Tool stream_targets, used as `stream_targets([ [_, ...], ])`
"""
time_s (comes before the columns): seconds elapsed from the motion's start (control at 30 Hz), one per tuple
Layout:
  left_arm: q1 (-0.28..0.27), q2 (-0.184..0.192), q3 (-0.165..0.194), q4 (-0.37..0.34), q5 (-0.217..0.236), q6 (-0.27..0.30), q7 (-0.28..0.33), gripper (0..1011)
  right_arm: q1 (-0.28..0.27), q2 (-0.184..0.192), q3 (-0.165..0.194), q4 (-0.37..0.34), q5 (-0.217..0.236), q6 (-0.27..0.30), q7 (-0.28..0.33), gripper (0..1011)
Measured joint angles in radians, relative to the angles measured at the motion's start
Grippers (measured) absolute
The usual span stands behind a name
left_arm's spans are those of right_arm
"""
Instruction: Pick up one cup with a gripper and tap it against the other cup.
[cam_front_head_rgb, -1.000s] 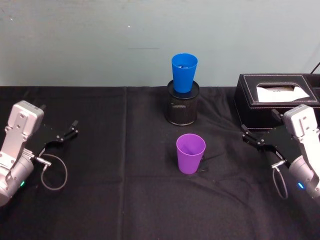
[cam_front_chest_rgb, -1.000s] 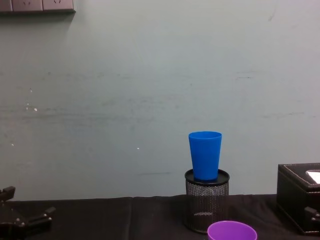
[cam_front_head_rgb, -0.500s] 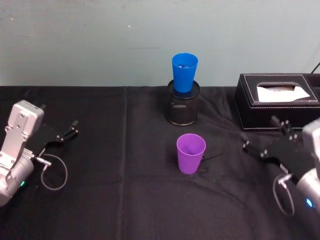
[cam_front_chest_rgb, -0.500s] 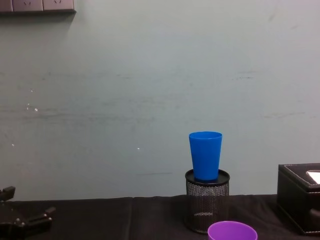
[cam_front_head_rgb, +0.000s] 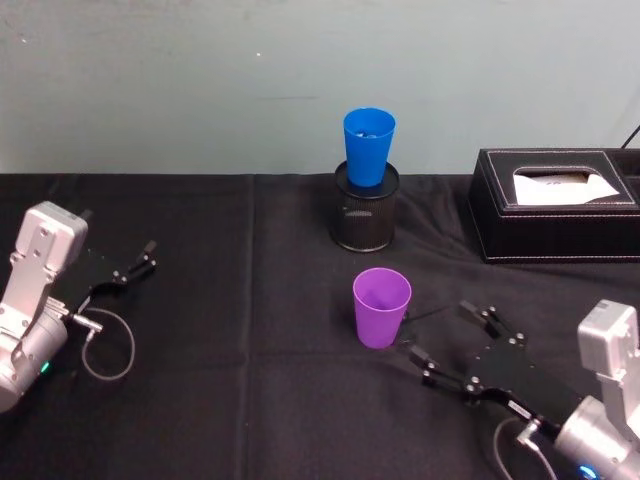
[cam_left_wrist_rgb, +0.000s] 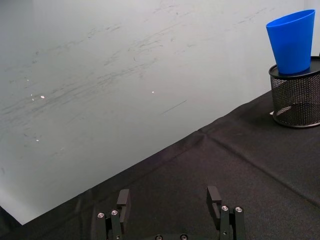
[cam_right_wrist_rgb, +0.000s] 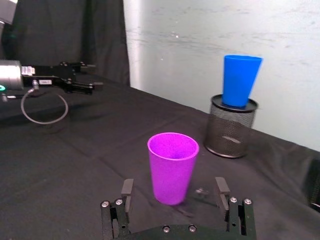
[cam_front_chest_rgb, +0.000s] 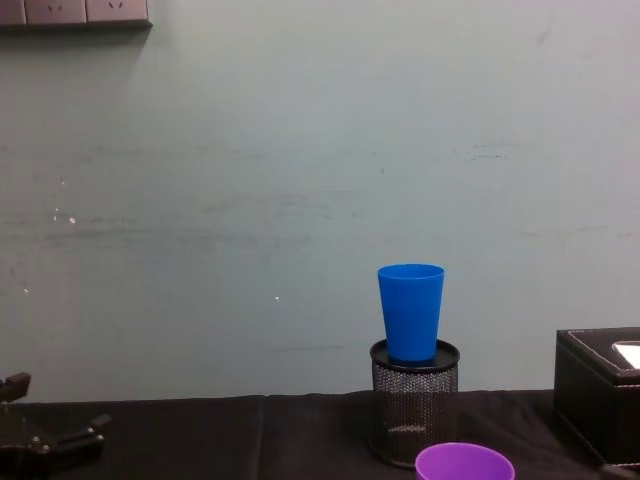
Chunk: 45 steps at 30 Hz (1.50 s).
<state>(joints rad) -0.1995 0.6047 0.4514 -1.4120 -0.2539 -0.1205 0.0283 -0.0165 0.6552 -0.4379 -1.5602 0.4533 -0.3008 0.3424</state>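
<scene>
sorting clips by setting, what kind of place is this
Likely a lab or office robot test bench: black-clothed table against a bare wall, a tissue box, the right gripper open by a purple cup, the left gripper parked far left.

a black wire-mesh cylinder (cam_front_head_rgb: 365, 218) stands upright on the black tablecloth (cam_front_head_rgb: 250, 390), near the pale green wall (cam_front_head_rgb: 180, 80). well to its right sits a black stitched rectangular tissue box (cam_front_head_rgb: 545, 225), a white tissue (cam_front_head_rgb: 565, 183) showing in its top slot.
</scene>
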Motion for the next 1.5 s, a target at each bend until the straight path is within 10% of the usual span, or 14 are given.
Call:
stream_targets([
  [0.73,0.0,0.0,0.0,0.0,0.0,0.0,0.0,1000,0.216,-0.174,-0.042,0.243,-0.015,0.068,0.143,1004],
  [1.5,0.0,0.0,0.0,0.0,0.0,0.0,0.0,1000,0.288,-0.249,-0.046,0.316,-0.085,0.083,0.172,1004],
])
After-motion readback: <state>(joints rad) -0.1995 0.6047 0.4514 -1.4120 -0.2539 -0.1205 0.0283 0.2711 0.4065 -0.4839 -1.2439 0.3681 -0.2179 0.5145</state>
